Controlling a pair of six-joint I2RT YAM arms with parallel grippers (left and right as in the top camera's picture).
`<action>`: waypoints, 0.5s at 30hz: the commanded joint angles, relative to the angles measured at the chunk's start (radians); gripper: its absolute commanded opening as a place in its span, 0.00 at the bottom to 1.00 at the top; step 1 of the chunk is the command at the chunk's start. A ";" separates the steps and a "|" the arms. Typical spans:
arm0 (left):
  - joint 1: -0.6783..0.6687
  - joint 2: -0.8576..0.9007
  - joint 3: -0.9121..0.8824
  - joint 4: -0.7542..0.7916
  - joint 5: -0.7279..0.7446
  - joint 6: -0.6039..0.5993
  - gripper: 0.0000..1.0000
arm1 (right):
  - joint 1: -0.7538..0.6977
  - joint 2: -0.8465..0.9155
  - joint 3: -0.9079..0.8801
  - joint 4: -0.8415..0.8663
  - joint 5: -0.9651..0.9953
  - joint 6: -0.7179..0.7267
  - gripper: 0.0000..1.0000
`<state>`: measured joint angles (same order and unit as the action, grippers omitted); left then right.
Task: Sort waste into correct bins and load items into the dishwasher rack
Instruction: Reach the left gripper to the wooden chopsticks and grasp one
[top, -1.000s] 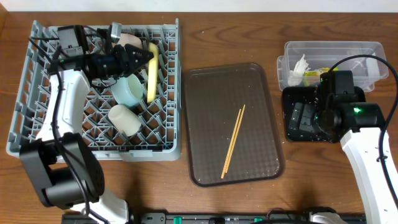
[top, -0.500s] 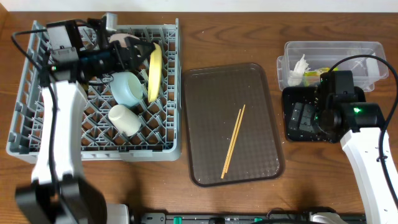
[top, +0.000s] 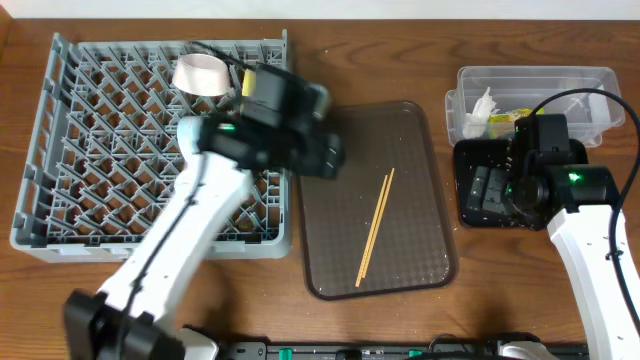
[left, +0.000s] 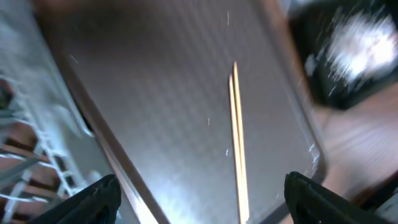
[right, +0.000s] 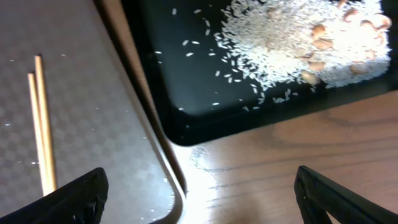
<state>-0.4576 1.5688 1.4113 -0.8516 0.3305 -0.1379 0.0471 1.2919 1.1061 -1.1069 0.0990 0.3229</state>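
The thin wooden chopsticks (top: 377, 228) lie side by side on the brown tray (top: 370, 150). My left gripper (top: 325, 155) hangs open and empty over that tray's left edge; in the blurred left wrist view the chopsticks (left: 237, 137) lie ahead of the left gripper (left: 202, 199). The grey dishwasher rack (top: 100, 150) holds a white bowl (top: 200, 73) and a yellow plate (top: 246, 78); my left arm hides other dishes. My right gripper (right: 208, 199) stands open and empty over the black bin (right: 186, 93), which holds rice scraps (right: 298, 37).
The clear tub (top: 560, 80) at the back right holds a white tissue (top: 484, 104) and a snack wrapper (top: 508, 118). The black bin (top: 468, 215) sits just in front of it. Bare wooden table (right: 280, 162) lies beside the brown tray's corner.
My left arm has swung from inside the rack rightward to the brown tray's left edge, its jaws wider apart than before. The right arm has stayed put.
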 joint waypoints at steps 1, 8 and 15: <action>-0.095 0.076 -0.003 -0.032 -0.119 0.009 0.86 | -0.016 -0.011 0.019 -0.014 0.065 0.022 0.93; -0.242 0.262 -0.003 -0.040 -0.244 -0.060 0.86 | -0.044 -0.011 0.019 -0.037 0.088 0.021 0.94; -0.311 0.395 -0.003 -0.010 -0.279 -0.130 0.86 | -0.068 -0.011 0.019 -0.039 0.088 0.021 0.96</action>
<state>-0.7547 1.9354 1.4113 -0.8635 0.0986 -0.2123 -0.0074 1.2919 1.1061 -1.1439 0.1692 0.3302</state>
